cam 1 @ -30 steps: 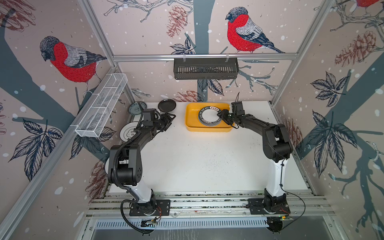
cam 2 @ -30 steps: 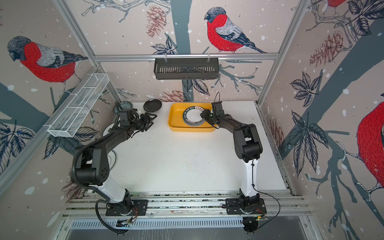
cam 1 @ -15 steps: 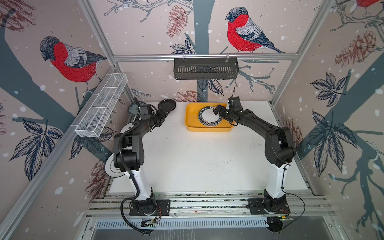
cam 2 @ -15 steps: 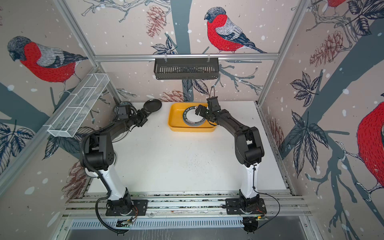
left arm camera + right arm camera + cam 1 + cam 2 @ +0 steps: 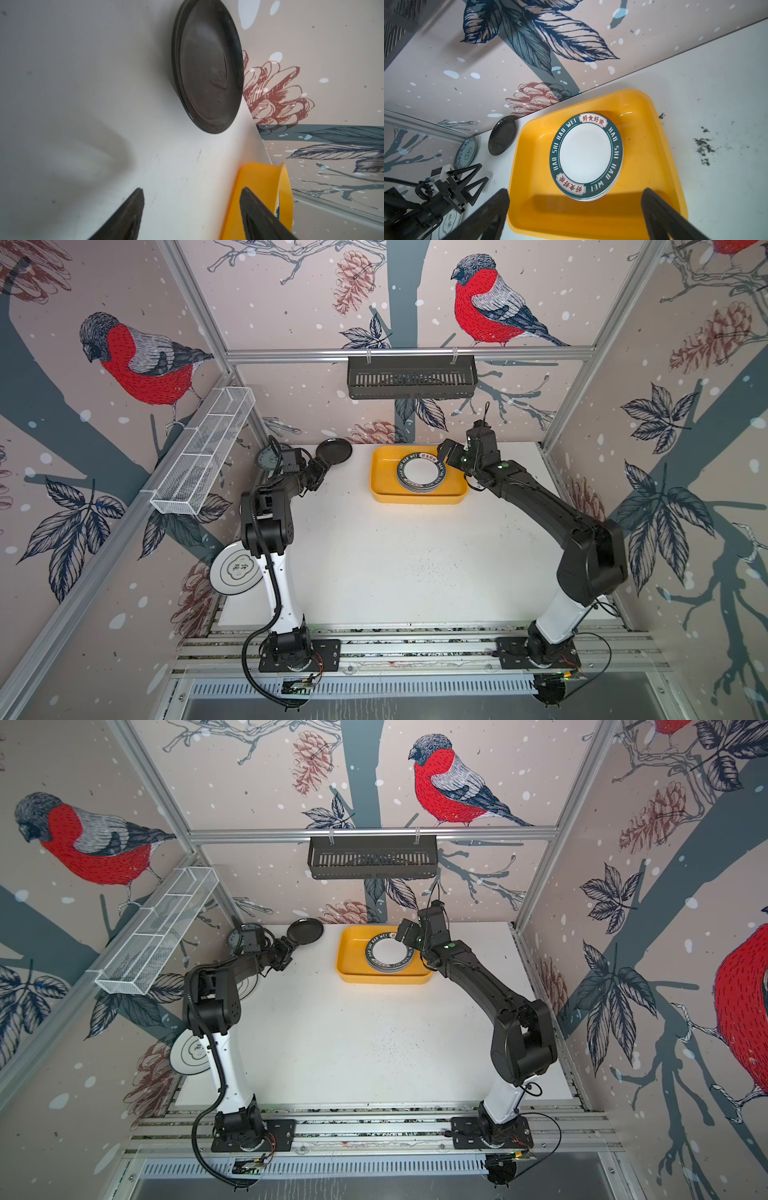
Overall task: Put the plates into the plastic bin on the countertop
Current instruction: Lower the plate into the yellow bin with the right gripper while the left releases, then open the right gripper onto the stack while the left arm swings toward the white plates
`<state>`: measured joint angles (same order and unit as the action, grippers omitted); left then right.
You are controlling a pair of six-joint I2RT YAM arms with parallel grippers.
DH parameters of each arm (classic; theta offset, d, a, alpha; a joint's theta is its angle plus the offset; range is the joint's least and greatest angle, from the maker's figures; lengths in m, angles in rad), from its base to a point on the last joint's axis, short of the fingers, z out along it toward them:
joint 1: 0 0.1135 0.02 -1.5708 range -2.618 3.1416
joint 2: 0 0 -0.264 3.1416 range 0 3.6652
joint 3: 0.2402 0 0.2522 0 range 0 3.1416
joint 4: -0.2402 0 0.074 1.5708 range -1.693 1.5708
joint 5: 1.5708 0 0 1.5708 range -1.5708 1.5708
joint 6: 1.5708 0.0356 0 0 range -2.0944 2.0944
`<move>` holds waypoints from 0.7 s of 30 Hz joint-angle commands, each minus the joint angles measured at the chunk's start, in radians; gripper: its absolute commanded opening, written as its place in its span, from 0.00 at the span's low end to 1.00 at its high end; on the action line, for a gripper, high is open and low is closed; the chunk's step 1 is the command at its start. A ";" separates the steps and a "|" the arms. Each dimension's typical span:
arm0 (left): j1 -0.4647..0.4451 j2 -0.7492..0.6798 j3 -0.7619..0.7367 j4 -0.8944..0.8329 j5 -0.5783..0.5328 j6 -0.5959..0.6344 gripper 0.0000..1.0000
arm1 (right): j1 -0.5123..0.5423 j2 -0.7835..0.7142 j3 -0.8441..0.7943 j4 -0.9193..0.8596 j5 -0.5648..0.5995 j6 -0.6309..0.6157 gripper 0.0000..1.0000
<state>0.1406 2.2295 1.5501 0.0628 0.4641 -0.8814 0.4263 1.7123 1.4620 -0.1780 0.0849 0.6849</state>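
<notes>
Left gripper (image 5: 192,190) is being held partly open, with nothing between the jaws. It is being pointed at the black plate (image 5: 207,68), which is lying flat on the countertop (image 5: 415,564) just ahead of the fingertips, toward the back wall. The plate is round, so no long axis is being offered, only the near rim.

The bin (image 5: 382,491) is lying just beside that plate on its right, with its long axis along the back edge. The left arm is being judged much the nearer to the black plate.

Right gripper (image 5: 575,192) is being held wide open and empty above the right end of the bin, beside the stack (image 5: 419,470).

Count being taken:
- **Bins:** one.
- **In the bin:** one stack, topped by a lettered-rim plate. Further rims are being seen beneath it, but their number cannot be told.
- **Outside the bin:** four plates.
  - The black plate.
  - A grey-blue plate (image 5: 268,456) near it on the left, by the back corner.
  - A white plate (image 5: 235,570) with black characters at the left edge of the countertop.
  - A second white plate (image 5: 251,986), which is being half hidden under the left arm.

The coming move is being judged a left-hand pinch on the black plate's near rim, then a short carry rightward into the bin.
</notes>
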 commanded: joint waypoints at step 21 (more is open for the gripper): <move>0.046 -0.750 -0.832 0.204 -0.236 -0.124 0.75 | 0.021 -0.045 -0.064 0.090 -0.030 0.007 0.99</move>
<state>0.1783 1.5753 0.7864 0.2413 0.2859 -0.9928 0.4438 1.6676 1.3968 -0.1265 0.0971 0.7216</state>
